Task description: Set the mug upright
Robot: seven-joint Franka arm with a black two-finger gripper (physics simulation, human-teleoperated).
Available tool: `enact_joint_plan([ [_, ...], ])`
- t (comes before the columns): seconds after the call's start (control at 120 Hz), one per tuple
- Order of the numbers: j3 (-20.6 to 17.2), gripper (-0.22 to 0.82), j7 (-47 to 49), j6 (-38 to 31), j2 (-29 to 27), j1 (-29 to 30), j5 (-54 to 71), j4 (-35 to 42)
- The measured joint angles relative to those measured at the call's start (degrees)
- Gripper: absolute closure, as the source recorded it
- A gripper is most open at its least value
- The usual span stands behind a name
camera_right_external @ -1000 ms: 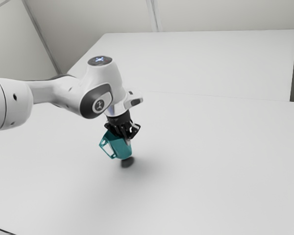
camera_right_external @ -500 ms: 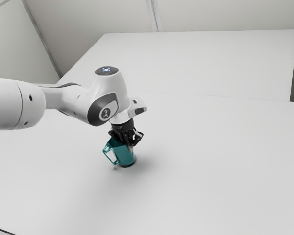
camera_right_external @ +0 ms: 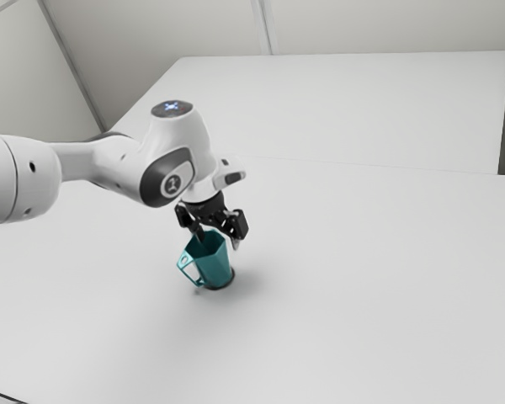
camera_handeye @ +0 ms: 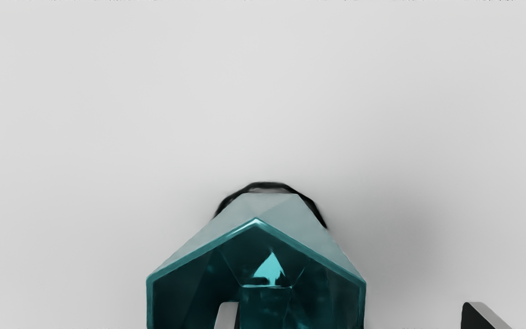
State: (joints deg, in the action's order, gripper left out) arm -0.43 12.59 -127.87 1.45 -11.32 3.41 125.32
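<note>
The black gripper [camera_right_external: 216, 235] is just above the teal faceted mug [camera_right_external: 214, 263] in the exterior view, its fingers spread apart. The mug stands upright on its dark base on the table, mouth up, handle toward the exterior view's left. In the wrist view the gripper [camera_handeye: 347, 315] is open: one fingertip shows over the mouth of the mug [camera_handeye: 256, 228], the other stands outside the rim, with a gap between it and the wall. The handle is hidden there.
The white table [camera_right_external: 362, 278] stretches around the mug on all sides. Pale walls [camera_right_external: 387, 25] stand behind the table, and a dark-edged piece [camera_right_external: 2, 397] lies at the exterior view's lower left corner.
The mug has come down from a tilted hold above the table and now stands on it. My gripper has opened, let go of the mug and risen slightly, toward the exterior view's left.
</note>
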Motion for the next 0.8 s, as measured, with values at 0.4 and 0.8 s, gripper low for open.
enact_joint_plan([
  [0.4,-0.09,0.01,-0.46,3.58,-5.26,-0.72,-0.63,-4.39],
  [0.8,0.21,0.00,-2.32,15.33,-5.15,-0.24,-0.19,-17.40],
])
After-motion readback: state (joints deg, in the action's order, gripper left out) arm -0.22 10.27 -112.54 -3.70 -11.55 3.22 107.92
